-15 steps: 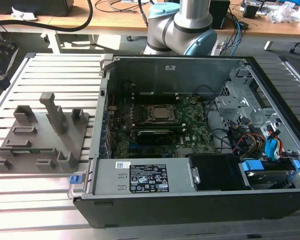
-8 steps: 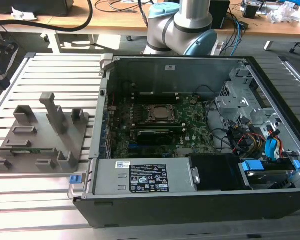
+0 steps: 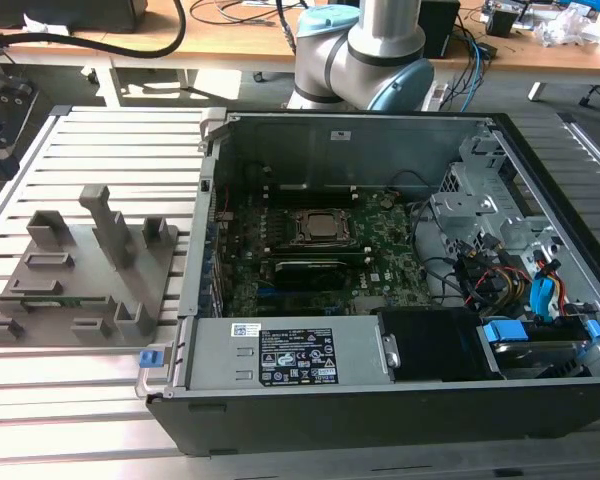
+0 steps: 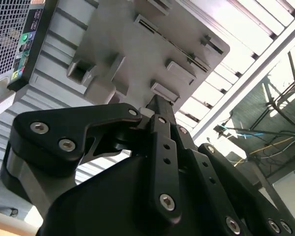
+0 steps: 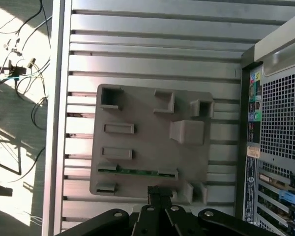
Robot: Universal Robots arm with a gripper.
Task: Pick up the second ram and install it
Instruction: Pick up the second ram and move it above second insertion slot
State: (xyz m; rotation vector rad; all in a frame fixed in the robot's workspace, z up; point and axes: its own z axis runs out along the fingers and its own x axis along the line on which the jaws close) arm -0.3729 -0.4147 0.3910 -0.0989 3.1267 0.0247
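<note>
The second ram point(image 3: 68, 300) is a thin green stick standing on edge in a slot of the grey holder tray point(image 3: 158, 268), at the exterior view's left, beside the open computer case. From above, in the first wrist view, the ram point(image 5: 137, 171) runs along one side of the tray point(image 5: 152, 142). My gripper point(image 5: 160, 191) hovers high over that side of the tray, just off the ram, its fingers together and holding nothing. In the second wrist view the gripper point(image 4: 158, 102) points down at the tray point(image 4: 137, 49).
The open computer case point(image 3: 380, 120) lies on the slatted metal table point(image 3: 100, 130), with the green motherboard point(image 3: 390, 255) and CPU socket point(image 3: 318, 228) inside. Its rear panel point(image 5: 280, 123) borders the tray. Upright posts point(image 3: 105, 215) rise from the tray. Cables point(image 5: 19, 73) lie beyond the table edge.
</note>
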